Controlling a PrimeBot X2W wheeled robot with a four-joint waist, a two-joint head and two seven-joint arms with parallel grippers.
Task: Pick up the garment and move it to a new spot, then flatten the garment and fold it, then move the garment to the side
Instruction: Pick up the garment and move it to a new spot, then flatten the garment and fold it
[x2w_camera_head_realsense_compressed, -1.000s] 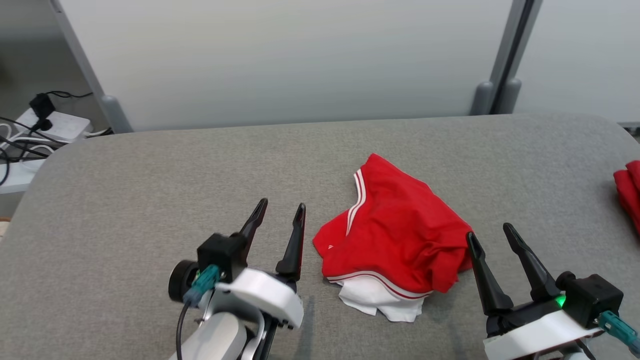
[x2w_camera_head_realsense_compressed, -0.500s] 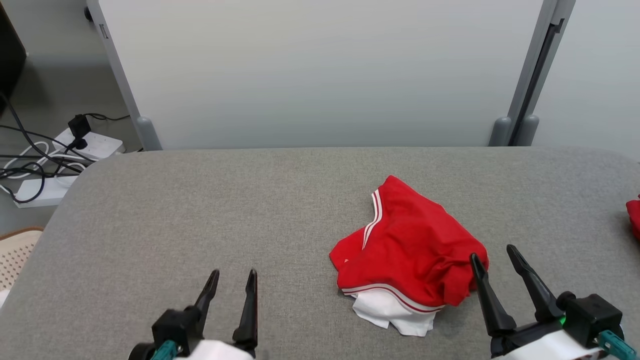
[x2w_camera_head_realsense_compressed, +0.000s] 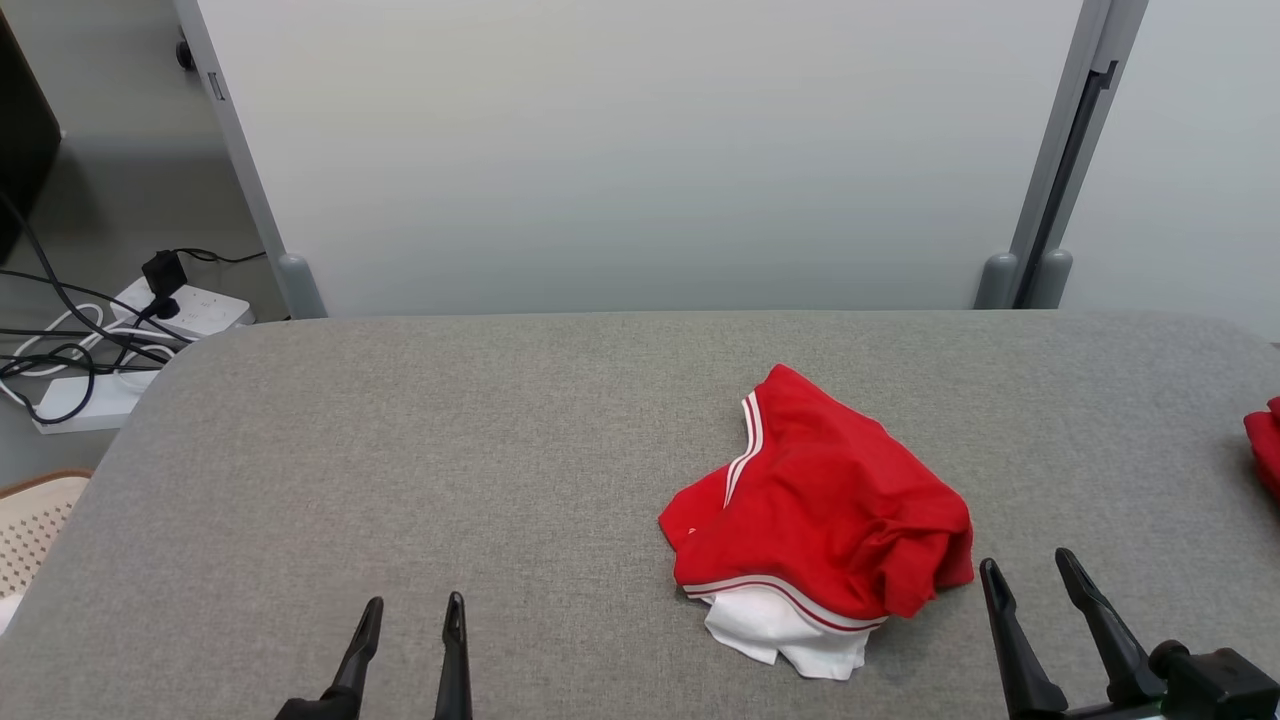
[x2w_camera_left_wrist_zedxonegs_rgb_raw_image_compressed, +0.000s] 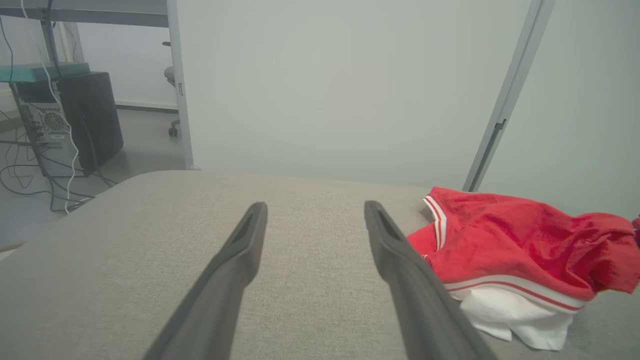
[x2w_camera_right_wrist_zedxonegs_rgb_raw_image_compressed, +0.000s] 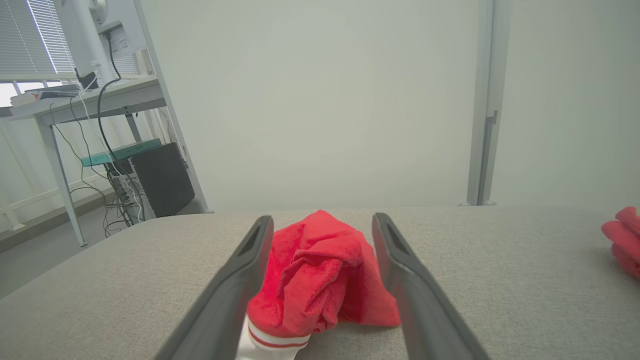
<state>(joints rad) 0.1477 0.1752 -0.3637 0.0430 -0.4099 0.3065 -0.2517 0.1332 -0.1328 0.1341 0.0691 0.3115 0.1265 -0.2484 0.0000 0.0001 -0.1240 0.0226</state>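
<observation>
Garment (x2w_camera_head_realsense_compressed: 830, 510) lies btwn hands, just off right hand (x2w_camera_head_realsense_compressed: 1026, 560); left hand (x2w_camera_head_realsense_compressed: 415, 600) apart; both released, empty.

Light even, diffuse, fairly bright. Crumpled red garment with white trim (x2w_camera_head_realsense_compressed: 820, 510) throws a faint soft shadow on the grey fabric-covered table (x2w_camera_head_realsense_compressed: 400, 450) at its near edge. Head view sharp. Wrist views: left gripper (x2w_camera_left_wrist_zedxonegs_rgb_raw_image_compressed: 315, 206) and right gripper (x2w_camera_right_wrist_zedxonegs_rgb_raw_image_compressed: 322, 217) fingers go soft toward the bottom edge, close to the lens. White slatted window blinds (x2w_camera_right_wrist_zedxonegs_rgb_raw_image_compressed: 30, 45) in right wrist view nearly blown out. Grey upright post (x2w_camera_left_wrist_zedxonegs_rgb_raw_image_compressed: 505, 110) leans in left wrist view, wide-angle distortion. Red cloth there looks grainy.
</observation>
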